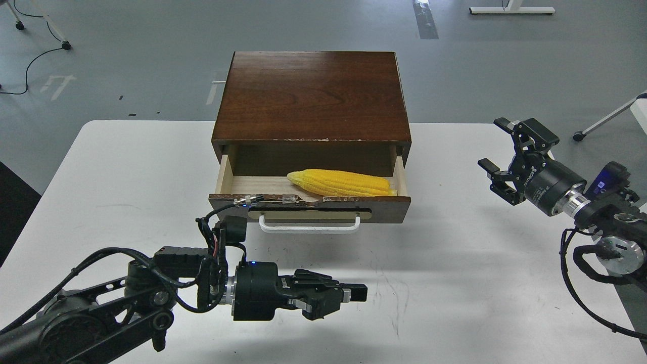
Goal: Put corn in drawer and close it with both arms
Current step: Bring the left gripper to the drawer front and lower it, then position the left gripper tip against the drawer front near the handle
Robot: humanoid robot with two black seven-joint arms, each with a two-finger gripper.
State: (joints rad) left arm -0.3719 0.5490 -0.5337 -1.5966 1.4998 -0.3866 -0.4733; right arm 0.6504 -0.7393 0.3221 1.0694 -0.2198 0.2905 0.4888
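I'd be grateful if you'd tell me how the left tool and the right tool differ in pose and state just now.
The left tool has its fingers shut and points sideways in front of the drawer. The right tool is spread open, raised to the drawer's right. Both are empty; the corn lies inside.

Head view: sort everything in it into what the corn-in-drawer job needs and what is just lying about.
Needed for the job:
- corn, lying in the open drawer
- drawer, pulled out
- left claw, shut, empty
- right claw, open, empty

Just lying about:
- cabinet housing the drawer
- white table
- black cable on the floor
- caster legs at right
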